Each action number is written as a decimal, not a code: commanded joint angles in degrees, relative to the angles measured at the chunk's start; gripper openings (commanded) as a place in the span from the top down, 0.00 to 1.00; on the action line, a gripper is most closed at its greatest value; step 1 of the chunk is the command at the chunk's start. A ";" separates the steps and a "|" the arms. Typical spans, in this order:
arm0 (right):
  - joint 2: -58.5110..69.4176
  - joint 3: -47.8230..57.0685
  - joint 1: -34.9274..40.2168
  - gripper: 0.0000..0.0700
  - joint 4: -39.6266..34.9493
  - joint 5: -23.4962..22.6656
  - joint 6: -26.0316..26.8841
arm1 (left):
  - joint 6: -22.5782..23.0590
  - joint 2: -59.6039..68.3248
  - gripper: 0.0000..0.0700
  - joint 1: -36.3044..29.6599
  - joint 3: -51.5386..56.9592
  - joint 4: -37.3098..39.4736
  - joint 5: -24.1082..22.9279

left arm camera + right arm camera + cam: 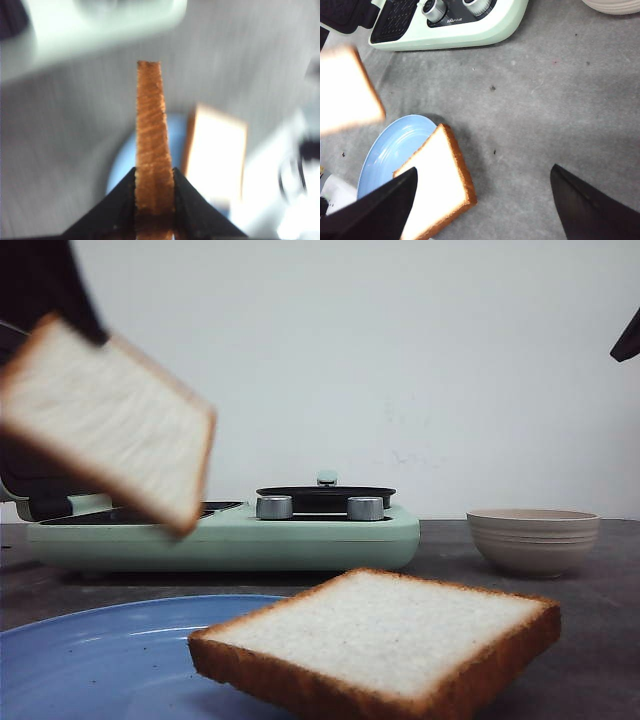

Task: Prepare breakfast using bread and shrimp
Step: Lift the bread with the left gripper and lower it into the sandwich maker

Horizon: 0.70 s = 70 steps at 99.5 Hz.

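**One slice lifted toward the griddle, one waiting on the plate**

The left gripper (154, 192) is closed on a slice of bread (105, 420), pinching it across its thickness at the crust edge. The left wrist view shows the brown crust standing straight up between the two black fingers (117, 210). In the front view this slice hangs tilted in the air on the left, above and in front of the mint-green breakfast maker (225, 535), whose dark griddle plate (395, 20) sits open on its left side. Holding by an edge leaves the broad face free, which would suit laying it flat on the hot plate; that is my reading of the step in hand.

The second slice (380, 645) lies flat, partly on the blue plate (90, 650) and overhanging its rim toward the bare grey table (545, 100). The overhang leaves one crust edge exposed, likely easy to pinch the same way.

The right gripper (480, 210) hovers over bare table to the right of that second slice with its jaws spread wide and nothing between them, well away from it.

A beige bowl (532, 538) stands well apart on the right, behind the plate; its contents are hidden. No shrimp is visible. The appliance also carries a small lidded pan (325, 495) and two silver knobs (275, 507).
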 commanded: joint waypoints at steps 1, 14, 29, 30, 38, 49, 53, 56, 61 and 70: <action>0.17 0.87 0.26 0.24 0.63 -0.09 -0.57 | -3.39 0.59 1.00 -0.26 2.21 4.85 -1.60; 0.17 0.87 0.26 0.24 0.63 -0.04 -0.57 | -5.07 0.87 1.00 -0.26 4.26 15.23 -10.47; 0.20 0.87 0.24 0.24 0.63 -0.02 -0.57 | -5.07 1.46 1.00 -0.26 4.35 27.91 -23.23; 0.20 0.87 0.24 0.24 0.63 0.00 -0.57 | -5.07 1.57 1.00 -0.26 4.37 28.68 -23.93; 0.20 0.87 0.24 0.24 0.66 0.02 -0.57 | -4.85 2.99 1.00 -0.26 4.37 34.27 -28.33; 0.20 0.87 0.24 0.24 0.70 0.22 -0.57 | 0.17 5.95 1.00 -0.26 4.37 39.78 -32.98; 0.20 0.87 0.26 0.24 0.81 0.26 -0.59 | 3.23 7.30 1.00 -0.31 4.37 41.31 -34.53; 0.20 0.87 0.26 0.24 0.90 0.31 -0.59 | 5.66 8.37 1.00 -0.48 4.37 42.40 -35.69; 0.20 0.87 0.26 0.24 1.03 0.42 -0.59 | 9.49 10.27 1.00 -0.98 4.37 44.04 -37.75; 0.20 0.87 0.26 0.24 1.07 0.42 -0.59 | 15.45 13.73 1.00 -1.73 4.37 46.49 -41.79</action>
